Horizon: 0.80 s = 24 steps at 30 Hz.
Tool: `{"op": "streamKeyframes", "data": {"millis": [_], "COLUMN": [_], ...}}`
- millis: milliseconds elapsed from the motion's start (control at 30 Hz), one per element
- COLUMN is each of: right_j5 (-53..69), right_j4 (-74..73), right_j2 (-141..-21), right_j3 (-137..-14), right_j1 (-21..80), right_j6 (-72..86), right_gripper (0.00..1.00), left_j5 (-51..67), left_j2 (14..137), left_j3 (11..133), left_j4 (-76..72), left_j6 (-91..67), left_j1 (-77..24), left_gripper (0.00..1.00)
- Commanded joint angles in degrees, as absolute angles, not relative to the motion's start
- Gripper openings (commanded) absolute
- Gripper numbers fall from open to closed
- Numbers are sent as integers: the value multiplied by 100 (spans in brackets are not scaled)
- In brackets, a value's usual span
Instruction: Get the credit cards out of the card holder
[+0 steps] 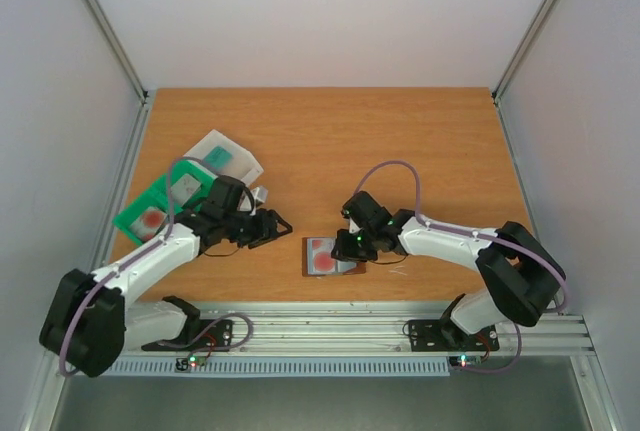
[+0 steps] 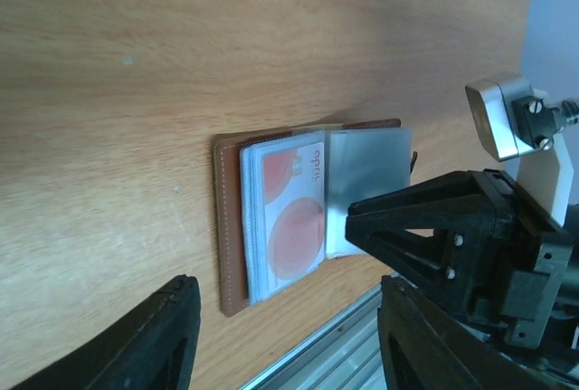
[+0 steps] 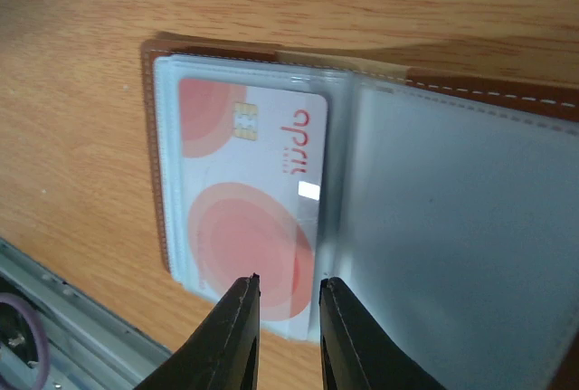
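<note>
Right now one card holder (image 3: 470,87) lies opened flat on the table (image 1: 400,141). It is directly under the right gripper's (image 3: 288,283) fingertips and out ahead of the left gripper (image 2: 288,299). Its brown cover faces down and a stack of clear sleeves faces up. Through the top sleeve one white card (image 3: 253,200) shows, with two pale red round marks and one small chip.

The right gripper's two fingers are drawn close together with only a slim gap. Their tips sit over the near edge of the sleeve that holds the white card. They do not pinch that edge.

The left gripper's two fingers are spread partway, and it hangs above the table apart from the card holder.

Behind the left gripper's wrist sit one green tray (image 1: 130,219) and one clear box (image 1: 240,163). One teal card (image 1: 218,155) lies at the box. One reddish item in the tray is too small to make out.
</note>
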State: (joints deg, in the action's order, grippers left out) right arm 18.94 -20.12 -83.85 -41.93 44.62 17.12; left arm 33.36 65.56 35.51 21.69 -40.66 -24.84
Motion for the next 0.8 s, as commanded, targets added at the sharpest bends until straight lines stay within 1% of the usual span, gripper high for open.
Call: {"op": "streamKeyframes", "data": {"millis": [0,433,600,767], "right_j5": [1738,1717,1723,1673], "right_j4": [-1665,-1422,-1394,-1374], "right_j2": [-8551,-8771,-8833,-8865], "right_j3": [-4044,-3913,-3874,-3829], "right_j1": [4469,4474,4474,4474], "right_j6": [1731,1714,1696,1677], "right_gripper": [21,18,17,16], "left_j5": [3495,3538,3624,3738], "left_j2": [6991,8163,8418,8651], "left_j3": [3359,3045,2942,2866], "left_j4": [955,-452,-807,-1216], "left_j6": [-4385,-4731,-4843,-5011], "left_j1": [-2743,-3304,-3331,-3384], "left_gripper": [53,34,29,28]}}
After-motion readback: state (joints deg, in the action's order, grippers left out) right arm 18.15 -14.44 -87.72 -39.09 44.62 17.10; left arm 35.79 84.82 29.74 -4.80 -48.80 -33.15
